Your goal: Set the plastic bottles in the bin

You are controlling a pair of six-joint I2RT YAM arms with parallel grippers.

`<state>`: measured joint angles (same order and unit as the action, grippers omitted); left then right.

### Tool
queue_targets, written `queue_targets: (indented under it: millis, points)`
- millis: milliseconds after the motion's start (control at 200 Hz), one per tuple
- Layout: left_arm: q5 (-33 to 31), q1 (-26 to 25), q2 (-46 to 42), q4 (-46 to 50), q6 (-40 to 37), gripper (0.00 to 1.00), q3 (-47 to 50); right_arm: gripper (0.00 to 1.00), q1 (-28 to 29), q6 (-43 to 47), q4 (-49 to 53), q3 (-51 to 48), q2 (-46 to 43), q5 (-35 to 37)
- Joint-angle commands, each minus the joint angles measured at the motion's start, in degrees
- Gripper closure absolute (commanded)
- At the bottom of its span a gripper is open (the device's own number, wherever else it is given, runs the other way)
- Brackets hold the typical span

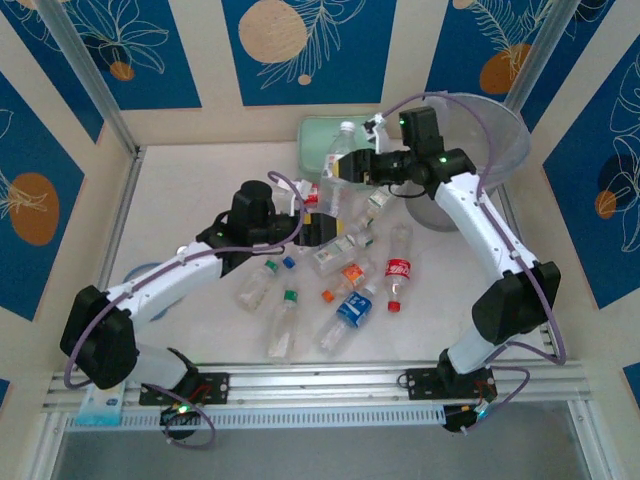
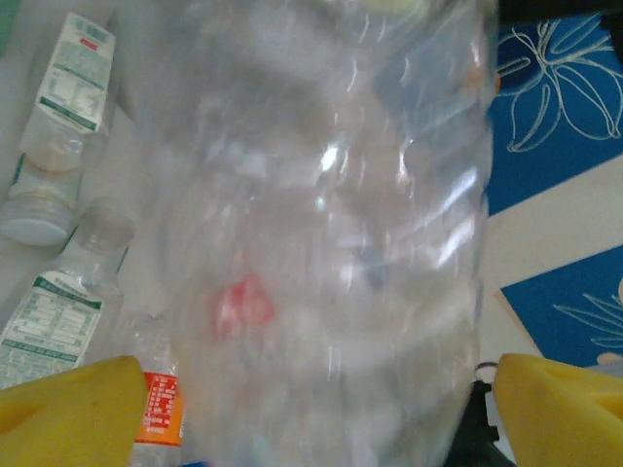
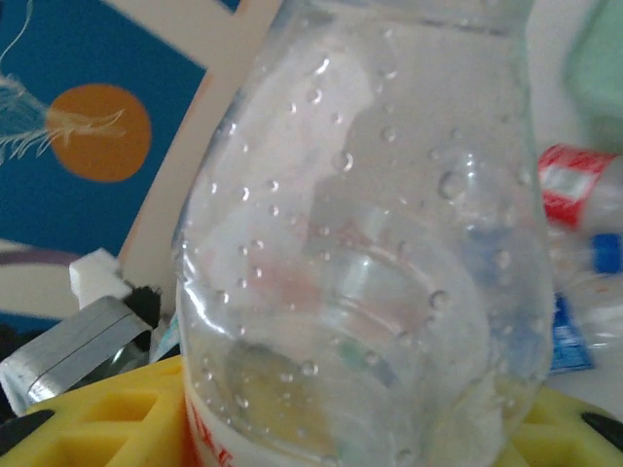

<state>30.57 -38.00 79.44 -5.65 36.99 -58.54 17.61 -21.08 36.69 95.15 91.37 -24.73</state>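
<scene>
Bottles (image 1: 350, 312) of clear plastic lie scattered on the white surface (image 1: 190, 200) just beyond the arm bases. A blue-labelled one is nearest, with a green-capped bottle (image 1: 285, 320) to its left and a red-labelled bottle (image 1: 398, 268) to its right. Orange- and blue-capped ones lie close behind.

Past them, over the middle of the surface, the left gripper (image 1: 318, 222) has its yellow fingers (image 2: 68, 409) spread wide. They stand on either side of a large clear bottle (image 1: 343, 148) and, as far as the blurred left wrist view shows, are not pressing it.

Just beyond, the right gripper (image 1: 347, 170) reaches in from the right and pinches that same bottle. Its droplet-covered body with red lettering sits between the yellow pads (image 3: 127, 409). The bottle's white cap points toward the far side.

A mint-green case (image 1: 318, 135) lies behind the cap. The bin (image 1: 510, 130), translucent and grey-white, stands at the far right behind the right arm, apart from the held bottle.
</scene>
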Motion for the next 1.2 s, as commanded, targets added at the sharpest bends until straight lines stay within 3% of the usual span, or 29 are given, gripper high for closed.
queue_targets:
  millis: [0,80,245,350,505,665,810,1196]
  points:
    - [-5.69,-0.19,-4.05,4.00,-4.30,0.02,-0.68,0.49,-3.19,5.14,4.00,6.55,-4.54,13.61]
    - [-9.91,-0.10,-6.23,9.22,-7.13,0.00,-0.48,0.52,-5.99,7.39,4.53,9.49,-5.95,23.07]
    - [-17.88,0.26,-9.01,19.79,-11.22,0.03,-0.40,0.65,-13.30,10.24,0.17,12.85,-6.50,34.71]
    - [-23.00,0.28,-9.22,27.54,-12.98,0.05,-0.76,0.75,-16.76,13.02,0.11,17.30,-2.57,42.47]
    - [-28.42,0.21,-10.06,33.90,-13.79,0.05,0.81,0.84,-19.54,17.29,2.35,25.13,6.01,48.16]
    - [-31.08,0.31,-11.70,35.94,-13.97,0.05,3.38,0.89,-20.48,21.44,16.36,41.22,19.35,48.95]
    - [-33.07,0.38,-11.60,37.49,-14.27,0.05,4.64,1.00,-20.50,23.53,29.42,52.70,29.60,49.84]
    - [-32.41,0.97,-9.84,38.61,-15.89,0.03,5.67,1.00,-23.09,21.89,31.14,44.23,37.56,42.78]
